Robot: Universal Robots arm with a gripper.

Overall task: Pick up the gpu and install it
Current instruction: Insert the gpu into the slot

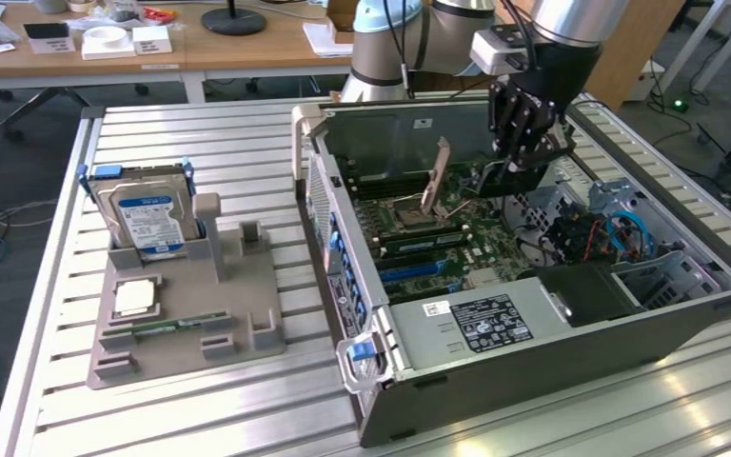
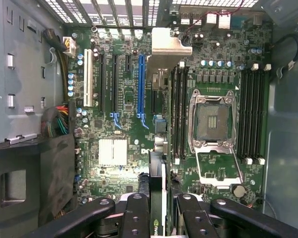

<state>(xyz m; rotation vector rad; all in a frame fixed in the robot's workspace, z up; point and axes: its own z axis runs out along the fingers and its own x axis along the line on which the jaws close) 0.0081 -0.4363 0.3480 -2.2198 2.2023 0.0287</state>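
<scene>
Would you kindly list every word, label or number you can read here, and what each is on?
"NVI", cut off at the picture's edge: on the graphics card in the gripper.
Black label on the power supply: too small to read.
Blue label on the hard drive: too small to read.
White print on the motherboard: blurred.

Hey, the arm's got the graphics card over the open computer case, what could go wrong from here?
1. The gpu, clamped in the gripper, looks offset from the long blue slot. Lowered misaligned, its edge could strike the motherboard.
2. The CPU socket is open, with its load plate raised close by. The card or gripper might snag it.
</scene>
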